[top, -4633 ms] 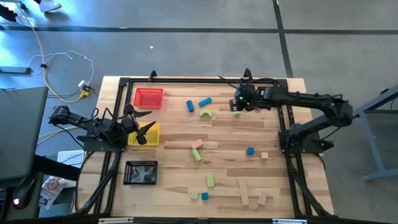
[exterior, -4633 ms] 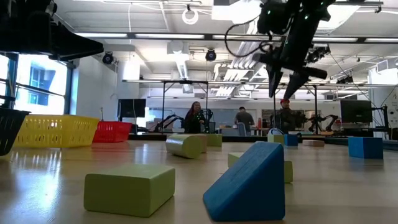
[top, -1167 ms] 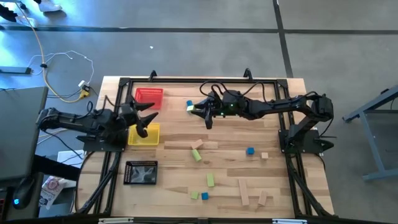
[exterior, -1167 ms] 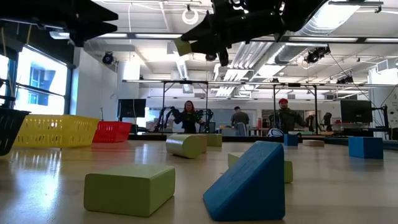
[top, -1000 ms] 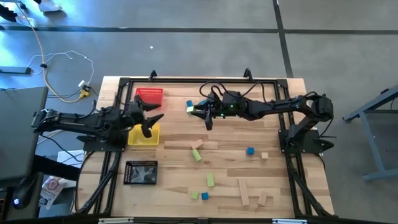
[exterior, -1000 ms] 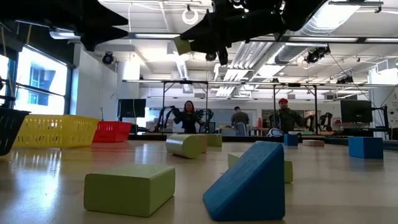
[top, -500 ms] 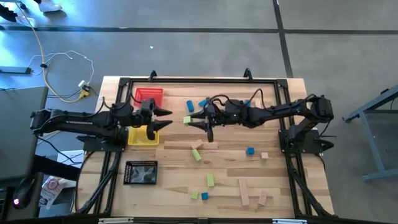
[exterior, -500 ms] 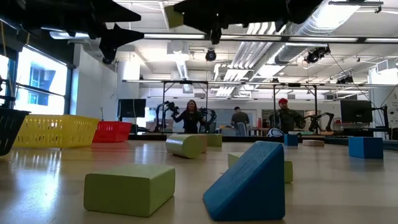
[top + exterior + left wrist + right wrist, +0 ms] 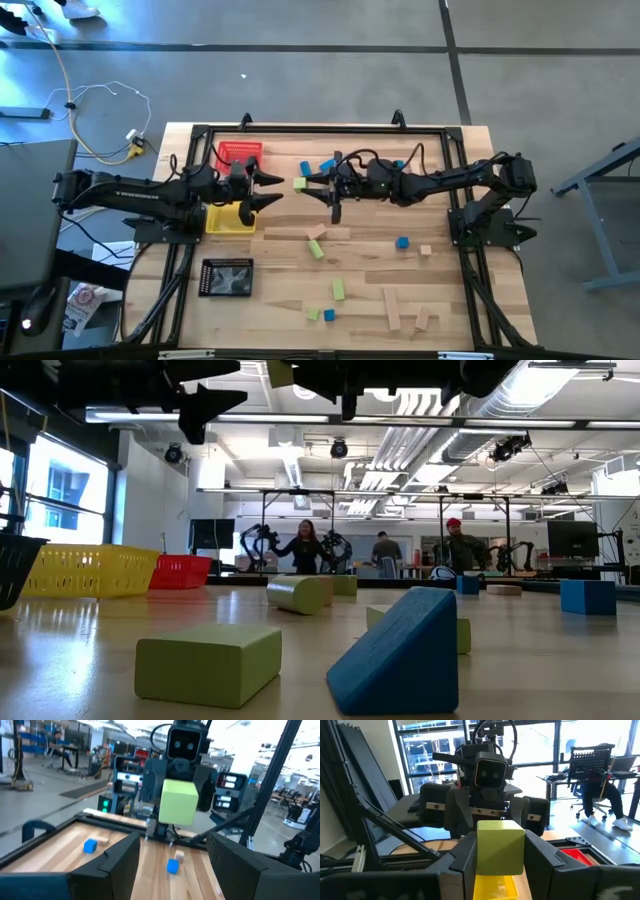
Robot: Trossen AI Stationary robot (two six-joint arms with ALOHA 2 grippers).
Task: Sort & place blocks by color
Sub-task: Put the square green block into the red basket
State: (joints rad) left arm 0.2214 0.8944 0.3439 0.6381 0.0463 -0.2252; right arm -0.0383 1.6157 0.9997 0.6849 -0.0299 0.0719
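Three trays [image 9: 239, 156]; two arms [image 9: 440, 180]

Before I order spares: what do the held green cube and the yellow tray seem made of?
Green cube in the right pincer: probably painted wood, matte with crisp edges. Yellow tray: looks like molded plastic, an open lattice wall with slight gloss.

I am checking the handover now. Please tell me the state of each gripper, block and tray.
right gripper: shut on green cube, in the air
left gripper: open, facing the cube
yellow tray: on table, under left arm
red tray: on table
other blocks: lying loose
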